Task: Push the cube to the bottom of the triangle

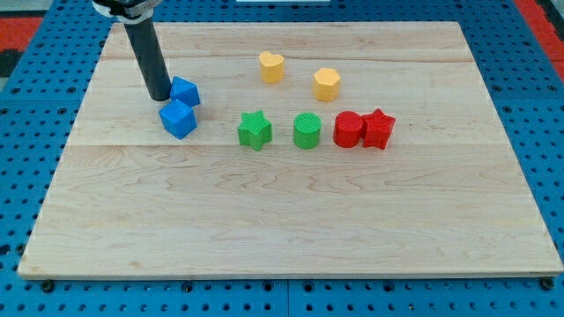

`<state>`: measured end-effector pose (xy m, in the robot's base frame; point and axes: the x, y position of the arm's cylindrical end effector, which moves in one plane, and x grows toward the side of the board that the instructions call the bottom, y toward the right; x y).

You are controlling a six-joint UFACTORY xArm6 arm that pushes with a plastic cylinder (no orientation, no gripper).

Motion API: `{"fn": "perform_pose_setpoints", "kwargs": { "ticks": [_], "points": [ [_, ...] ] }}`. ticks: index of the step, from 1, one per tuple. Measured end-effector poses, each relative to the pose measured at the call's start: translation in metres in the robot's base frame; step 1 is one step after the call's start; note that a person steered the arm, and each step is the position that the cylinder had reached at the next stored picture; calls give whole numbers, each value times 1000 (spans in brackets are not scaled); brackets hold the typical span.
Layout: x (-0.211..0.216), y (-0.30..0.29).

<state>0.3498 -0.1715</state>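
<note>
My tip [159, 95] rests on the board at the upper left, touching the left side of a blue block [185, 91] whose shape looks like a triangle prism. A blue cube [178, 118] sits just below that block and below-right of my tip, nearly touching the upper blue block. The dark rod rises from the tip toward the view's top left.
A green star [255, 130] and a green cylinder [307, 130] stand mid-board. A red cylinder [348, 129] touches a red star [379, 129] to their right. A yellow heart [271, 67] and a yellow hexagon [327, 84] lie above. The wooden board [291, 220] sits on blue pegboard.
</note>
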Motion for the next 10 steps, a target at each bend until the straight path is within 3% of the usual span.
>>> {"fn": "perform_pose_setpoints", "kwargs": {
  "ticks": [1,2,4,5,8,9,10],
  "points": [
    [-11,7],
    [-48,1],
    [28,-43],
    [72,-23],
    [78,27],
    [79,20],
    [106,-55]
  ]
}}
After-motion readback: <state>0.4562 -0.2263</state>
